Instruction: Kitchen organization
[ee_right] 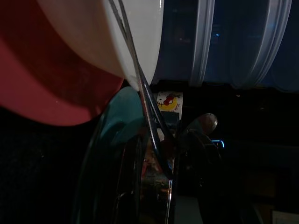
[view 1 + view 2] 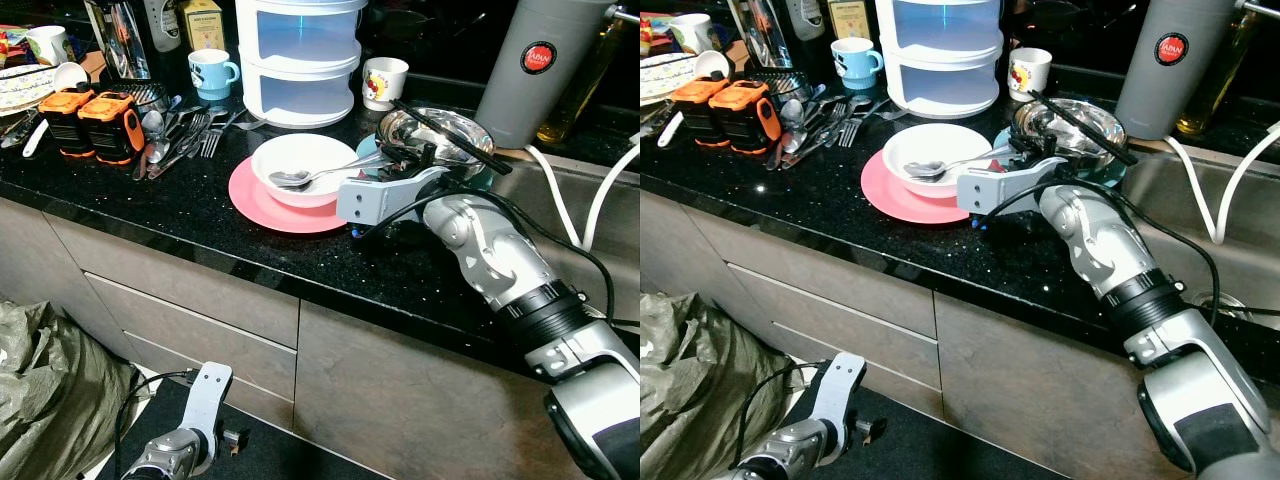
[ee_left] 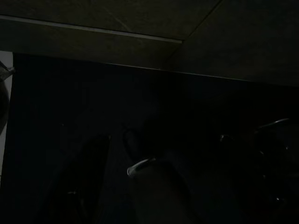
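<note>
My right claw (image 2: 405, 160) is open around the spoon (image 2: 300, 178) handle over the white bowl (image 2: 300, 165), mid-counter toward the sink. Lifting carelessly could tip that bowl off its pink plate (image 2: 262, 205).

Both head cameras looked down from above at the black counter (image 2: 180, 215), white bowl (image 2: 300, 160) near twelve o'clock. The right wrist camera sat very near that bowl's rim, facing the stacked containers (image 1: 233, 42). The left wrist camera faced a dark floor.
</note>
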`<state>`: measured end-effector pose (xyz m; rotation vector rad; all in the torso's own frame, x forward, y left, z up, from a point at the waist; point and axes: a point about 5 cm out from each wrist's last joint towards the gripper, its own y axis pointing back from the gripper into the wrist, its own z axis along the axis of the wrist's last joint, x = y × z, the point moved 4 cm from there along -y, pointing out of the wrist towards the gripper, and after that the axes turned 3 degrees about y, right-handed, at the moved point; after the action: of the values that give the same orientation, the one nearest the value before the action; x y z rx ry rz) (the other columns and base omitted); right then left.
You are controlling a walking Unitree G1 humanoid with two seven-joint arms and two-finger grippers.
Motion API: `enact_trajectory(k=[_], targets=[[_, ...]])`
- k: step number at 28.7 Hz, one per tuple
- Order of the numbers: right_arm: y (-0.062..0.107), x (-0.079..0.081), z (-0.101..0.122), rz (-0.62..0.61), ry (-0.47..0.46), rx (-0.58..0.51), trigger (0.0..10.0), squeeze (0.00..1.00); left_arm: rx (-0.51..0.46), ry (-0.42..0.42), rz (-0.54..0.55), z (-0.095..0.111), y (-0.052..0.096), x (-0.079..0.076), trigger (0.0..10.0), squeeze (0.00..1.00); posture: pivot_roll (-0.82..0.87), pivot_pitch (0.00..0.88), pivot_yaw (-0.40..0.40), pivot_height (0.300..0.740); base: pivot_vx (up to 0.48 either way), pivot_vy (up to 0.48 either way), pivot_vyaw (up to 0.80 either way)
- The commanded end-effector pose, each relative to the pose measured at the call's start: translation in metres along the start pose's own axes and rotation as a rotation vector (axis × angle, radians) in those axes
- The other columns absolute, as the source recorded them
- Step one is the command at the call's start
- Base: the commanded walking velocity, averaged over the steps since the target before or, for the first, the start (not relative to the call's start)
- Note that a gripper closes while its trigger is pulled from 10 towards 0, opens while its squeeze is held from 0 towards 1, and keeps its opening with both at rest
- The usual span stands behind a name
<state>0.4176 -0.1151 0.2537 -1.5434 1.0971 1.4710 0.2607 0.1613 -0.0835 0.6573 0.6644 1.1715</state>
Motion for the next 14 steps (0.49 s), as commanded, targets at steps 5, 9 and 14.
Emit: enact_trajectory(k=[5, 9, 14], targets=[[-0.0054, 0.0049, 0.0054, 0.005, 0.019, -0.021, 10.0, 0.00, 0.014, 0.001, -0.005, -0.0059, 0.0000, -0.0021, 10.0, 0.00, -0.04, 0.057, 0.004, 0.740, 0.000, 0.000, 0.00], [-0.0061, 0.0054, 0.0051, 0.004, 0.018, -0.023, 0.0, 0.00, 0.013, 0.002, -0.004, -0.0059, 0.0000, -0.0019, 10.0, 0.00, -0.03, 0.061, 0.004, 0.740, 0.000, 0.000, 0.00], [-0.0062, 0.0035, 0.0040, -0.016, 0.001, -0.020, 0.0, 0.00, 0.011, 0.004, -0.002, -0.0054, 0.0001, -0.0015, 10.0, 0.00, -0.03, 0.063, 0.006, 0.740, 0.000, 0.000, 0.00]])
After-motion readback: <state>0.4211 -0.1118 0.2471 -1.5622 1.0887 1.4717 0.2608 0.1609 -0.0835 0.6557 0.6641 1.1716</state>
